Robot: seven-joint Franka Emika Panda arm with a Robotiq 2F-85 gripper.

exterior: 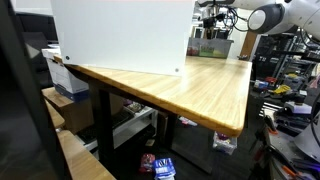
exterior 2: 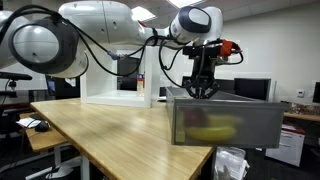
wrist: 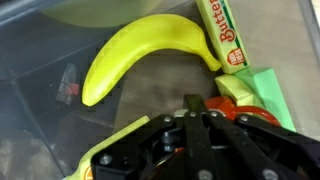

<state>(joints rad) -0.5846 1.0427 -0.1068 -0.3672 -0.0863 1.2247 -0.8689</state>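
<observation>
Gripper (wrist: 200, 103): nearest item in the wrist view, entering from 6 o'clock. Black fingers are pressed flat together with nothing visible between them, so it is fully closed and empty. In an exterior view it hangs point-down over the bin (exterior 2: 203, 90). In an exterior view it shows small at the far end of the table (exterior: 210, 22).

Banana (wrist: 140, 55): yellow and curved, lying on the bin floor. It is at roughly 10 to 11 o'clock from the fingertips, close to them but not touching. Its stem end points toward 3 o'clock and meets the butter packet. Through the bin wall it shows as a yellow blur (exterior 2: 210, 130).

Butter packet (wrist: 222, 35): yellow with red lettering, at 1 o'clock from the fingertips, touching the banana's stem end.

Green block (wrist: 265, 85): pale green, at 3 o'clock from the fingertips, just below the butter packet.

Red-orange item (wrist: 238, 98): just beside the fingers at 3 o'clock, partly hidden. I cannot tell what it is.

Bin (exterior 2: 250, 118): grey and translucent, standing at the table's edge and holding all the items above. It is also seen at a distance (exterior: 213, 45).

Table (exterior 2: 100, 130): light wood top on dark legs (exterior: 190, 85).

White box (exterior 2: 115, 85): stands on the table well apart from the bin, at 9 o'clock from it. In an exterior view it fills the foreground (exterior: 120, 35).

Arm (exterior 2: 100, 30): white, reaching across toward 3 o'clock.
</observation>
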